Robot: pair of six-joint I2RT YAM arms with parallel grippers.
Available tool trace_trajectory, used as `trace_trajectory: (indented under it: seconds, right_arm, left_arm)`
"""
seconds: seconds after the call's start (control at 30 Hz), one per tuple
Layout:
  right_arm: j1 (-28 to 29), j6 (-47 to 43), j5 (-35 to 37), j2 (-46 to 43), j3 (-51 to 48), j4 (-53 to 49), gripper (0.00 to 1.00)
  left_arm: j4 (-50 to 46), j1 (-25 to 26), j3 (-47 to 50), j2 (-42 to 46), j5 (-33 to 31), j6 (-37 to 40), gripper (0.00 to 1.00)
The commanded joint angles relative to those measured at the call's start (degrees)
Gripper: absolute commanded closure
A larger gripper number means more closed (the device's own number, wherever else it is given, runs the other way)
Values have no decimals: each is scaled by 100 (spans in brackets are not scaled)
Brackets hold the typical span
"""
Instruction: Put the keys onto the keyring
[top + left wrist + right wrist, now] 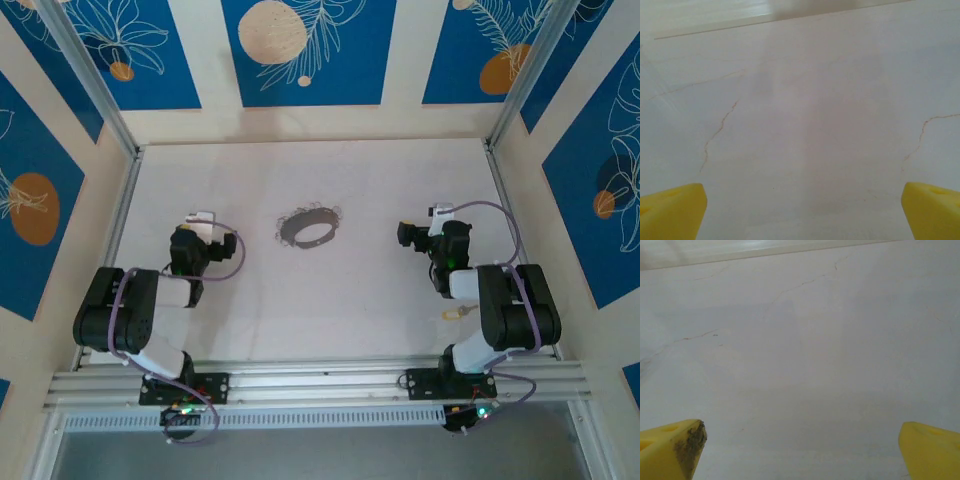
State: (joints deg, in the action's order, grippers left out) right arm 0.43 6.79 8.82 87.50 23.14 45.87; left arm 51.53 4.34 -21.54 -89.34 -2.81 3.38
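The keyring [310, 228] is a grey ring lying flat on the white table, midway between the two arms. A tiny key [455, 313] with a yellow-orange head lies on the table close beside the right arm's lower link, behind its gripper. My left gripper [196, 236] rests low to the left of the ring; its yellow fingertips [675, 210] stand wide apart over bare table, so the left gripper [802, 212] is open and holds nothing. My right gripper [412, 236] sits right of the ring, and the right gripper [801, 452] is open too, one fingertip [687, 445] smudged dark.
The white table [320, 300] has faint hairline cracks [715, 135]. Blue-patterned walls [300, 50] enclose the back and sides, with metal corner posts [95, 80]. An aluminium rail [320, 380] carrying both arm bases runs along the near edge.
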Motion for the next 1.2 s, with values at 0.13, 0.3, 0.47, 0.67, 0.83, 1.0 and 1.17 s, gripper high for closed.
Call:
trace_trajectory:
  seconds: [0.13, 0.3, 0.47, 0.67, 0.83, 1.0, 1.17]
  right_arm:
    - [34, -19, 94, -23, 13, 158, 1]
    - [28, -11, 69, -23, 20, 144, 1]
    - [-4, 7, -1, -19, 29, 117, 1]
    - [-1, 7, -11, -23, 23, 125, 1]
    - [1, 7, 33, -48, -15, 180, 2]
    - [-34, 168, 304, -487, 66, -314, 2]
    - [-25, 339, 698, -1202, 417, -1453, 2]
  left_arm:
    - [15, -56, -85, 1, 8, -74, 0]
    - [-42, -62, -118, -20, 22, -87, 0]
    - [-22, -66, -98, -7, 26, -92, 0]
    - [79, -66, -35, 13, 39, -78, 0]
    - [299, -65, 87, 30, 53, -90, 0]
    - [501, -70, 301, 304, -98, -144, 0]
    - [-602, -56, 34, 992, -340, -188, 0]
